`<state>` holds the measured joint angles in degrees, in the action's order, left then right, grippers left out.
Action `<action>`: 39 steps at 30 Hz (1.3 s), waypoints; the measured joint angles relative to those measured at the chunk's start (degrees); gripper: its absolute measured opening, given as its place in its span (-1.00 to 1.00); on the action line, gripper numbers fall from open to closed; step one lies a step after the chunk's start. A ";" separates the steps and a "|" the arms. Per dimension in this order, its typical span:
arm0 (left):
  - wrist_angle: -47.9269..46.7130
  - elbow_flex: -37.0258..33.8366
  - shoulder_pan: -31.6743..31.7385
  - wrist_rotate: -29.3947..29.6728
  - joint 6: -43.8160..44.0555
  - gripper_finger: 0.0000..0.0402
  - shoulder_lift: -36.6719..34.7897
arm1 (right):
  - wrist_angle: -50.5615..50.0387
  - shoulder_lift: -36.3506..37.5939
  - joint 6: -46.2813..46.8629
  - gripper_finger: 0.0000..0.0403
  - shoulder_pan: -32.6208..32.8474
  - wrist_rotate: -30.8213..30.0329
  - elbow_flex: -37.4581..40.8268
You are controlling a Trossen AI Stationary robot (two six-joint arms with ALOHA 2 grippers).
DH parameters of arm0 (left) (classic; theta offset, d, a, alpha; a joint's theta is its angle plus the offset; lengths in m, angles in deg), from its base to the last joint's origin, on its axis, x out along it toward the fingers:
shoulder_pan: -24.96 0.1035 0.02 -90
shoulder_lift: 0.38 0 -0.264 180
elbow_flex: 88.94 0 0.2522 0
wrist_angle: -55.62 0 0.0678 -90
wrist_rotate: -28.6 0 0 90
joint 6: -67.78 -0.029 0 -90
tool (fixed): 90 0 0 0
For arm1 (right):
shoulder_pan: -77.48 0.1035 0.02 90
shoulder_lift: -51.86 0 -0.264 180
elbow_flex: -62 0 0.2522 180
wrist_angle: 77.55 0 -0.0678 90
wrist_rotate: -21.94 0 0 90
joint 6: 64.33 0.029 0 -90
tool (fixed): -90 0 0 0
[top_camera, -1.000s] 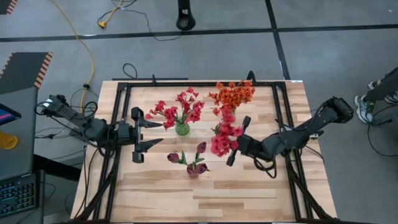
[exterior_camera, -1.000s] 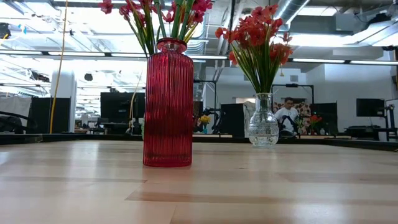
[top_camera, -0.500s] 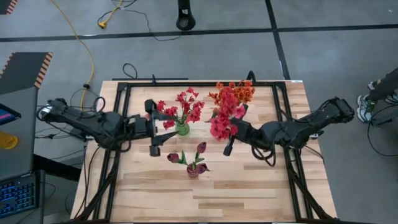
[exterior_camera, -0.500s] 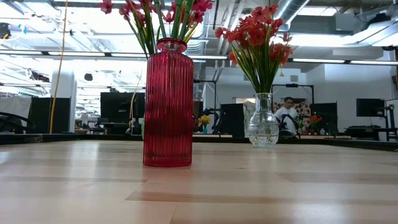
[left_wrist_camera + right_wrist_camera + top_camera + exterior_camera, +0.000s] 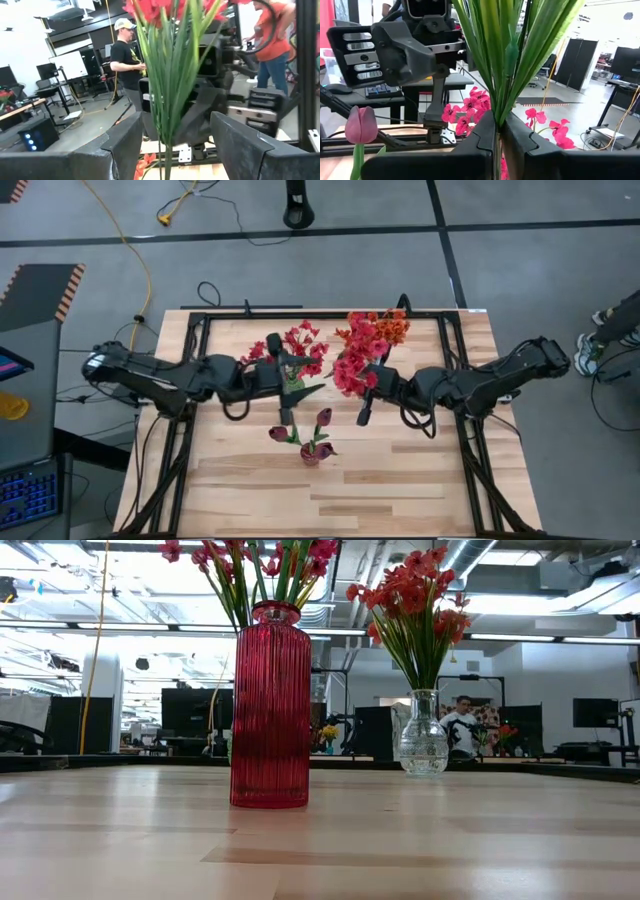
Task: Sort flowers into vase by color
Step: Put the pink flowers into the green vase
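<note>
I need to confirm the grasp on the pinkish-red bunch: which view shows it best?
The right wrist view: the right gripper is shut on the bunch's stalks. The high view shows only the blooms beside it; the low view shows neither.

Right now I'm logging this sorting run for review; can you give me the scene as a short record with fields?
right gripper: jaws shut on the pinkish-red bunch, holding its stalks
left gripper: jaws open, either side of the flowers in the green vase
green vase: pinkish-red flowers
clear vase: orange flowers
red ribbed vase: maroon tulip buds
table: no loose stems visible
</note>
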<state>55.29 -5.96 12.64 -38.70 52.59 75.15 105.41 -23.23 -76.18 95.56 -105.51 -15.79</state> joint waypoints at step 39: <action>-0.50 6.81 4.62 -5.98 5.52 -0.32 8.13 | -0.07 -0.17 -0.02 -0.77 -0.24 0.02 0.00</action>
<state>54.79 0.85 17.26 -44.69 58.10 83.28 105.34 -23.40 -76.20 95.32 -105.49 -15.79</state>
